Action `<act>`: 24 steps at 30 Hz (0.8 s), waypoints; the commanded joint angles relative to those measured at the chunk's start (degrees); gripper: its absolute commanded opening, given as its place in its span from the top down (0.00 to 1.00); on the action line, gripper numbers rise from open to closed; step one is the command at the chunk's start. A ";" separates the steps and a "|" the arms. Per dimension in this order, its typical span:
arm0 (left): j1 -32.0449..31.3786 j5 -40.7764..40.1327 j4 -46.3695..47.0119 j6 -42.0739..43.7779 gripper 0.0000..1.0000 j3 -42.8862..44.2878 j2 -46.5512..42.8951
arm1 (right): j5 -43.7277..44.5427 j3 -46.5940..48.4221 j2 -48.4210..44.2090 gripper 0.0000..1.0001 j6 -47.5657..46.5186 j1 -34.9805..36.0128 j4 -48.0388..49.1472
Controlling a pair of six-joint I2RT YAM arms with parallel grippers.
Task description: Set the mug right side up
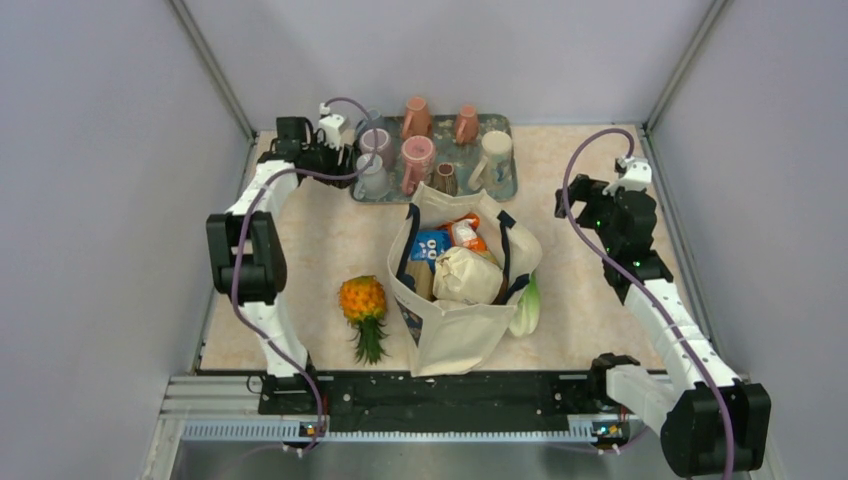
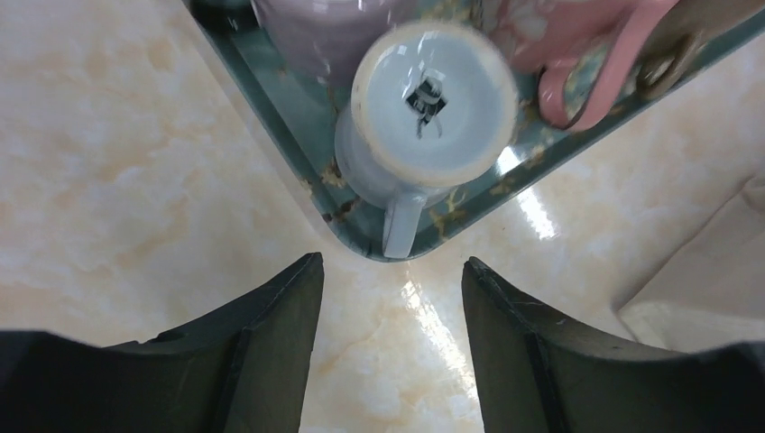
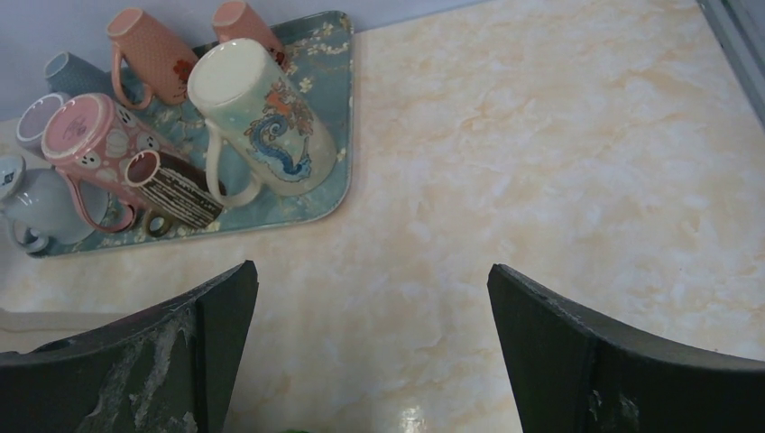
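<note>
**Q:** How does the mug look from your station?

**A:** I see a pale blue-grey ceramic mug [image 2: 433, 108] standing upside down. Its unglazed foot ring and a small dark stamp face my left wrist camera. It sits in the near-left corner of the teal floral tray [image 2: 302, 113], with its handle [image 2: 401, 225] pointing out over the corner rim.

**Q:** And the jaws?

**A:** The left gripper [image 2: 391, 271] has its fingers spread about as wide as the mug's body. It is holding nothing and touching nothing. The right gripper [image 3: 370, 271] is also spread wide and empty, over the beige marble-pattern tabletop [image 3: 541, 162].

**Q:** Where is the mug relative to them?

**A:** It lies just beyond the left fingertips, clear of both, and roughly in line with the gap, with the handle tip nearest. It is well apart from the right gripper.
</note>
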 commanded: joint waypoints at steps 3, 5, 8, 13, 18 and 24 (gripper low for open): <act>-0.46 0.99 -9.69 6.66 0.37 7.73 7.93 | -0.27 1.75 -1.11 0.01 1.95 0.04 -1.82; -1.40 -0.80 -8.16 6.63 0.39 8.40 9.19 | -0.23 1.14 -1.28 0.01 2.22 0.05 -1.79; -2.84 -2.79 -7.31 6.33 0.42 9.52 11.20 | -0.16 0.65 -1.33 0.01 2.36 0.12 -1.87; -3.97 -5.27 -5.68 5.94 0.47 9.89 13.49 | 0.65 0.11 -1.48 0.01 2.35 0.06 -1.67; -4.31 -7.06 -6.83 6.55 0.50 11.76 15.78 | 1.16 -0.11 -1.39 0.01 2.14 0.10 -0.88; -4.57 -7.22 -6.01 5.04 0.94 12.57 16.92 | 0.95 0.26 -0.98 0.01 2.45 0.06 -0.92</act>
